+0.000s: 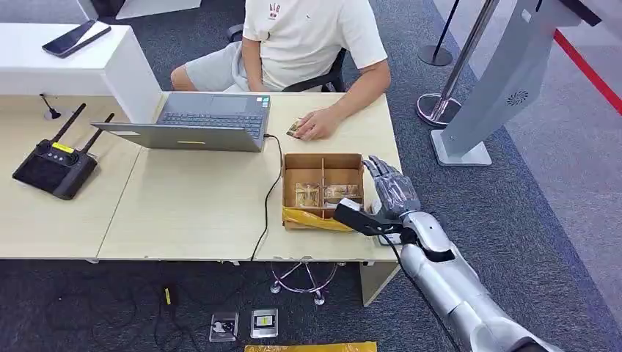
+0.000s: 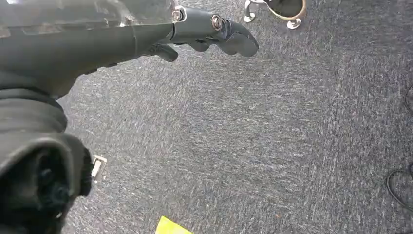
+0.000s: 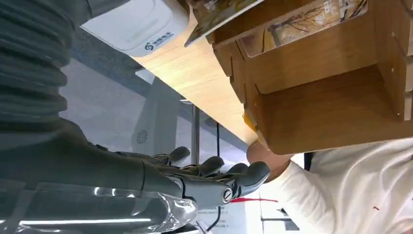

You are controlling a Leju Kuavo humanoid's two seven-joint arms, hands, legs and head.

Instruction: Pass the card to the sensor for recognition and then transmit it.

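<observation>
An open cardboard box [image 1: 323, 163] with dividers stands near the desk's right end, and several printed cards [image 1: 325, 193] lie in its compartments. My right hand [image 1: 392, 192] hovers just right of the box, fingers stretched out and holding nothing. The right wrist view has these fingers [image 3: 214, 170] apart from the box [image 3: 331, 112], with the cards [image 3: 311, 19] inside and a white sensor unit [image 3: 139, 24] on the desk beside it. A seated person's hand rests on another card [image 1: 295, 129] behind the box. My left hand [image 2: 214, 29] hangs over grey carpet, empty, its fingers loosely extended.
An open laptop [image 1: 198, 121] sits mid-desk, its cable [image 1: 268, 198] running past the box to the front edge. A black device with antennas [image 1: 55, 169] lies at the left. A grey kiosk [image 1: 499, 81] and a stanchion base [image 1: 436, 106] stand right of the desk.
</observation>
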